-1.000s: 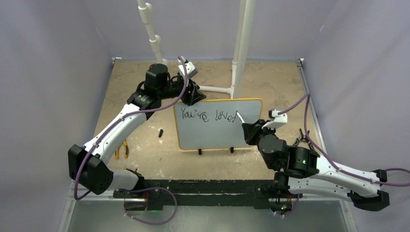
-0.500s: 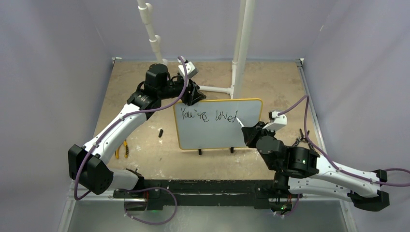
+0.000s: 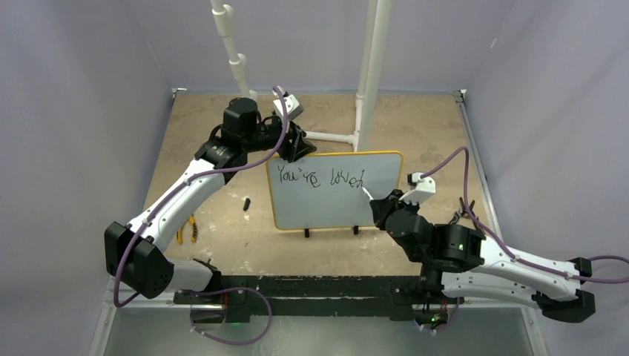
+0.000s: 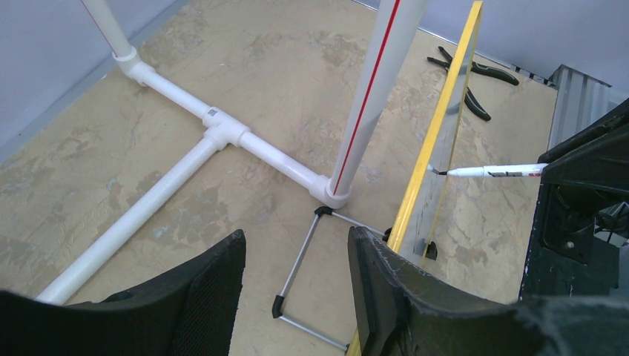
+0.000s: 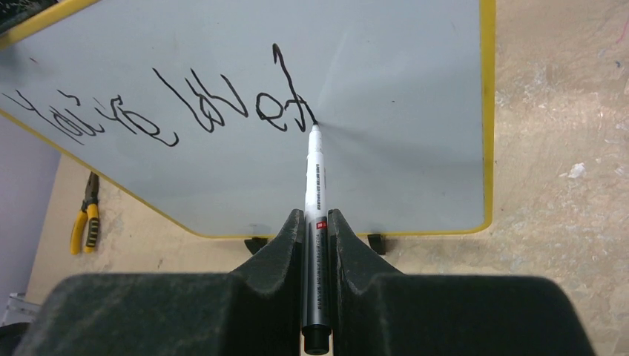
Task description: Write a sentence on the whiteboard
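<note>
- Right tool (image 5: 315, 216) has dropped lower along the whiteboard (image 3: 326, 211) over the last second; the left arm looks unmoved.
- It is clamped on the marker (image 5: 314, 170), whose tip is at the foot of the last letter of the sentence (image 3: 319, 178).
- Whiteboard stands on its feet mid-worktop (image 3: 423, 126), centre of the overhead view.
- Left tool (image 4: 295, 241) sits at the board's upper left corner, jaws apart. I cannot tell if it pinches the frame.
- My call: keep pressure light and lift clean before line two.

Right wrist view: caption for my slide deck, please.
The right jaws clamp a marker, tip against the whiteboard beside the handwritten sentence.
</note>
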Tool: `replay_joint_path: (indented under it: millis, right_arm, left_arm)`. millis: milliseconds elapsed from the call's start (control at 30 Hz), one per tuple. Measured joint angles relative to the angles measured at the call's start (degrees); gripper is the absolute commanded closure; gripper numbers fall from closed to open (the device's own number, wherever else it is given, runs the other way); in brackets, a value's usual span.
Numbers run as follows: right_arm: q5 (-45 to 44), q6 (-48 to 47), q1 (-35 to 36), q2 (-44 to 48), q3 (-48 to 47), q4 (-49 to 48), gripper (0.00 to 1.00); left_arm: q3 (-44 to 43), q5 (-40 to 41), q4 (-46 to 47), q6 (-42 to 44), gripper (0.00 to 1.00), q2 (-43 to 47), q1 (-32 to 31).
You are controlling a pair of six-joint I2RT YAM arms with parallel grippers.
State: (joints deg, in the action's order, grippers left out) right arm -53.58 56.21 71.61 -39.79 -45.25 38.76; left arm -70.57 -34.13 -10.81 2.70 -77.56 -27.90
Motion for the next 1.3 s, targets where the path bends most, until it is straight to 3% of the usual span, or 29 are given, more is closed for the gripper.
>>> replay_joint_path:
  millis: [667,1033,1300]
  right_arm:
    - [0.2,2.2,0.0,-0.7,-0.7,3.9,1.0]
    - [2.2,-8.5,0.0,6.2,0.1,-7.6,1.0]
    - [2.1,-10.5,0.0,2.1,0.1,-9.6,1.0]
  left_arm:
    - [0.2,2.6,0.0,-0.7,0.43,0.8,0.0]
    - [0.2,3.9,0.0,-1.6,0.43,1.5,0.0]
    - [0.8,3.9,0.0,-1.6,0.43,1.5,0.0]
